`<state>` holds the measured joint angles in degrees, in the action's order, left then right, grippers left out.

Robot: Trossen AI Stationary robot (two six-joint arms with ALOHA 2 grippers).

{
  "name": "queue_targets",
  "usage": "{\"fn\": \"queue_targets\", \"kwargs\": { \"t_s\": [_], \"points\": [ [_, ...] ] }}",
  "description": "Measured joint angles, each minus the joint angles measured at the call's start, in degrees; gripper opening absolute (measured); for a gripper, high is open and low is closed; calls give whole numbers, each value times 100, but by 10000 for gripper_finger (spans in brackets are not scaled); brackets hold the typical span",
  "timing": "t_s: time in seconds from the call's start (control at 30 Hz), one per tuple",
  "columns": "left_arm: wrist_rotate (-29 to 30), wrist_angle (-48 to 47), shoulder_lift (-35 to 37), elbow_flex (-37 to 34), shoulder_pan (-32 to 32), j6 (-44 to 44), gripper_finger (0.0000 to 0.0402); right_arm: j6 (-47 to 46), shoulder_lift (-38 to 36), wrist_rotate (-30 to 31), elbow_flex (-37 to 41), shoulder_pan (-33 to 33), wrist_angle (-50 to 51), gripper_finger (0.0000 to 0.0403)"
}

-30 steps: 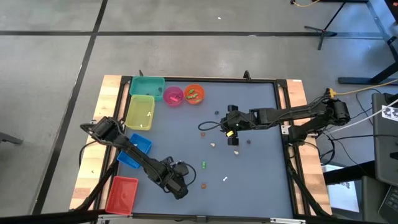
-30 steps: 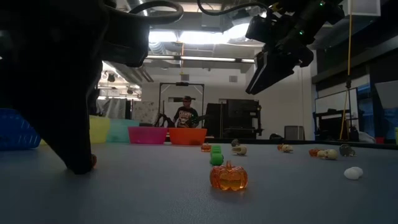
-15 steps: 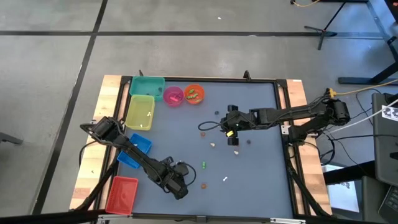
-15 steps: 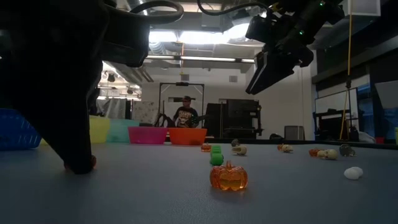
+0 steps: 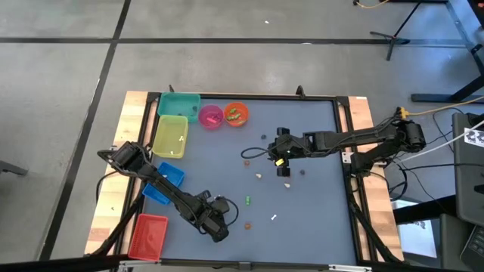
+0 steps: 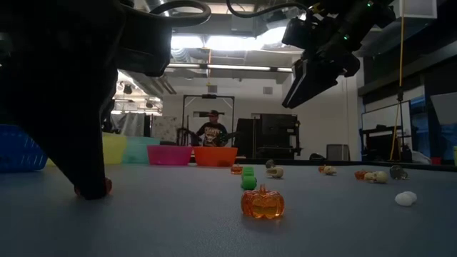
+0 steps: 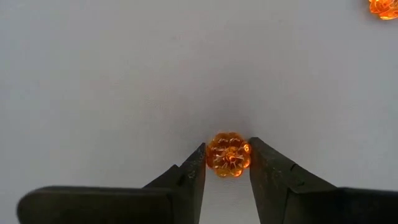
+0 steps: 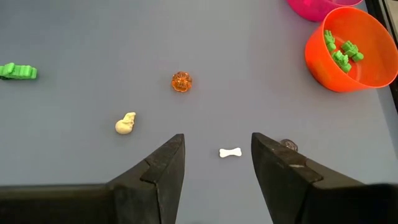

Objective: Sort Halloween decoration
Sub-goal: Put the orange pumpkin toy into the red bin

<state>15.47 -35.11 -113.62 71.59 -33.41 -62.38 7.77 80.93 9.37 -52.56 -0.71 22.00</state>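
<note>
The orange pumpkin trinket [image 7: 228, 154] sits on the bench [image 5: 302, 219] near its front edge, and the left pincer [image 7: 227, 163] has narrowed until both fingers touch it, so a lift looks close. The right pincer [image 8: 217, 155] hangs apart mid-bench above a white bone [image 8: 230, 152].

- I'm looking into what reads as a robotics lab or workshop, not a home.
- The table [image 5: 302, 219] I'm working over is sitting on a bare concrete floor [image 5: 227, 68] crossed by dark seams.
- Cables [image 5: 427, 113] are trailing beside the frame, and a stand's legs [image 5: 393, 34] are resting nearby.
- Behind, a person [image 6: 213, 130] is sitting among dark equipment racks [image 6: 275, 137], with strip lights [image 6: 228, 68] glowing under exposed ceiling ducting.
</note>
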Motion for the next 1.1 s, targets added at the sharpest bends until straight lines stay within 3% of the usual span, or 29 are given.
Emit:
{"fn": "queue_targets", "kwargs": {
  "t_s": [0.4, 0.8, 1.1],
  "points": [
    [-5, -13, 9, 18, 13, -10, 83, 0, 0, 0, 0, -1, 0, 184],
    [-13, -108, -9, 558, 187, 148, 83, 0, 0, 0, 0, 0, -2, 184],
    [-399, -2006, 0, 1702, 276, 778, 83, 0, 0, 0, 0, -1, 0, 184]
  ]
}}
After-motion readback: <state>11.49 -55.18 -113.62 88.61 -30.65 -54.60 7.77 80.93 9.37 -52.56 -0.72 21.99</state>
